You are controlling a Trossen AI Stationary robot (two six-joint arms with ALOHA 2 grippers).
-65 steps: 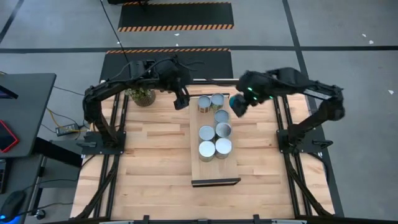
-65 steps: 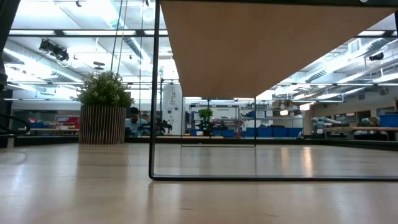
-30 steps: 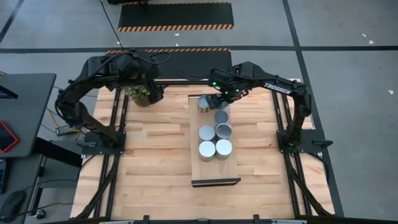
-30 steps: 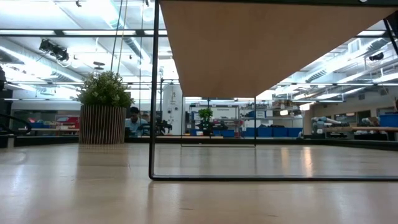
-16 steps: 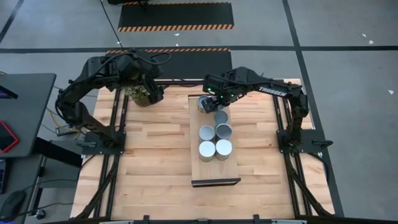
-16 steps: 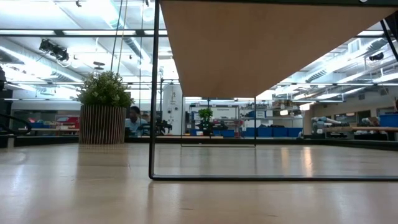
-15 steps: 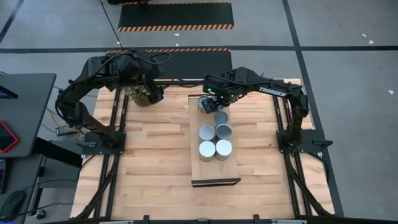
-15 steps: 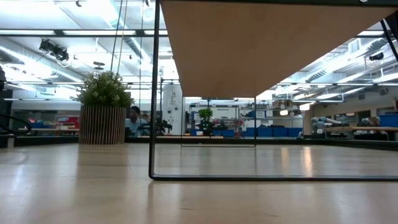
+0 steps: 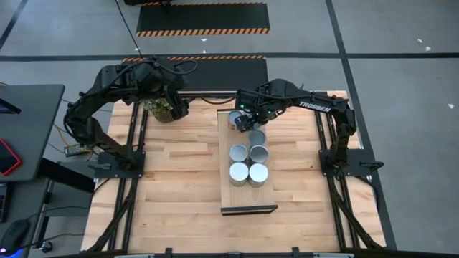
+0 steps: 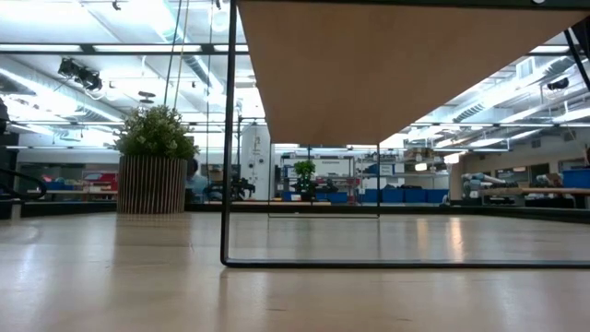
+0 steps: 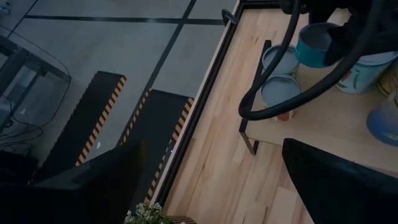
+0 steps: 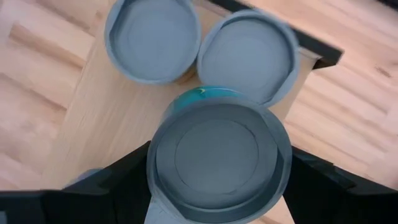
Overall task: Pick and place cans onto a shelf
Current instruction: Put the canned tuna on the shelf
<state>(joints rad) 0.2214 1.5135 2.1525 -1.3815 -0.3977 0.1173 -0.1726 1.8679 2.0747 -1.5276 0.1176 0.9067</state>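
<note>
The light wood shelf (image 9: 247,193) stands raised on a black frame at the table's middle. Several cans with grey round tops (image 9: 238,153) stand on it. My right gripper (image 9: 247,122) is over the shelf's far end, shut on a teal-walled can (image 12: 217,158), which also shows in the left wrist view (image 11: 314,46). More cans (image 12: 152,37) stand on the shelf below it. My left gripper (image 9: 181,107) is open and empty (image 11: 212,146) at the table's far left, beside the plant. The low view shows the shelf's underside (image 10: 396,65). My right gripper pinches the teal can between its two fingers (image 12: 124,177), one on each side of the can's round wall (image 12: 152,168). The fingers come from above, pointing down. The can stays upright, top up. I cannot tell whether its base rests on the shelf.
A potted green plant (image 9: 163,110) stands at the table's far left, close to my left gripper; it also shows in the low view (image 10: 155,171). The shelf's black frame leg (image 10: 228,138) rises from the tabletop. Bare planks lie left and right of the shelf.
My right gripper has gone a little toward the table's left and near edges over the shelf's far end, staying above the far cans.
</note>
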